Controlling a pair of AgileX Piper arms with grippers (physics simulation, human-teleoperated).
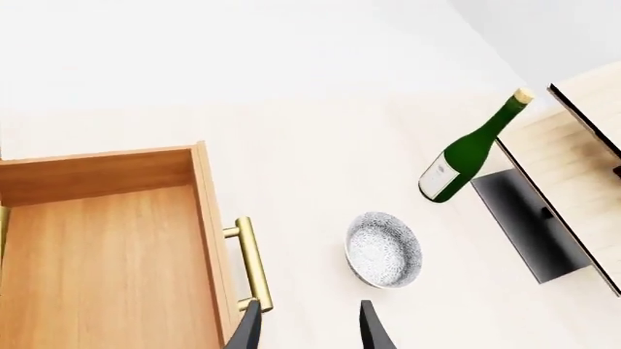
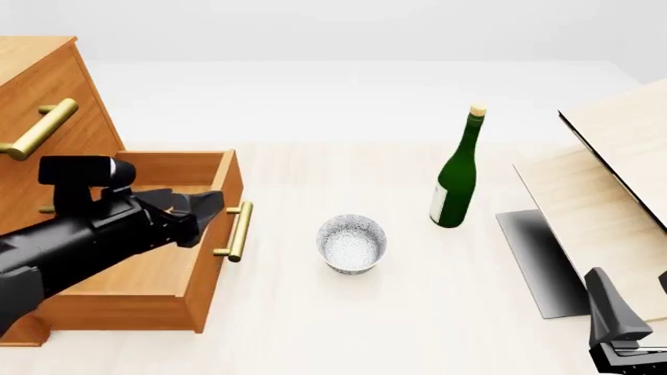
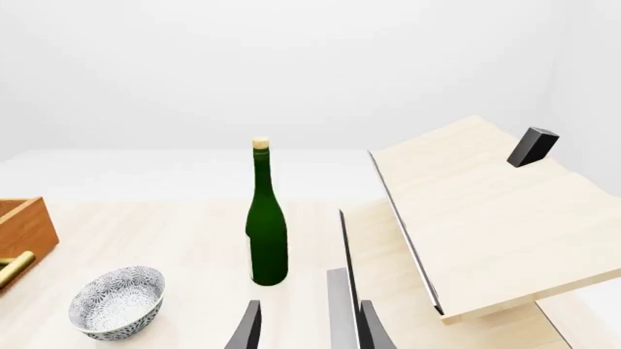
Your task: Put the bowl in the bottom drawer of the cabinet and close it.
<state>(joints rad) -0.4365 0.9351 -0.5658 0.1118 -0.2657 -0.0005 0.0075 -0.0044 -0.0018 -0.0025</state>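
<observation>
The speckled white bowl [image 2: 351, 244] [image 1: 383, 249] [image 3: 116, 302] stands upright on the table, right of the cabinet [image 2: 47, 101]. The bottom drawer [image 2: 214, 258] [image 1: 107, 269] is pulled out, and nothing shows on the visible part of its floor. Its short brass handle [image 2: 240, 230] [image 1: 252, 262] faces the bowl. My left gripper [image 2: 203, 209] [image 1: 308, 331] hovers open over the drawer's front edge, holding nothing and left of the bowl. My right gripper [image 2: 636, 301] [image 3: 308, 327] is open low at the near right, far from the bowl.
A tall green bottle [image 2: 455, 180] [image 1: 470, 149] [image 3: 267, 233] stands behind and to the right of the bowl. Pale wooden boards [image 2: 615, 180] [image 3: 485, 211] slope up at the right over a dark panel [image 2: 536, 258]. Two upper drawers are shut.
</observation>
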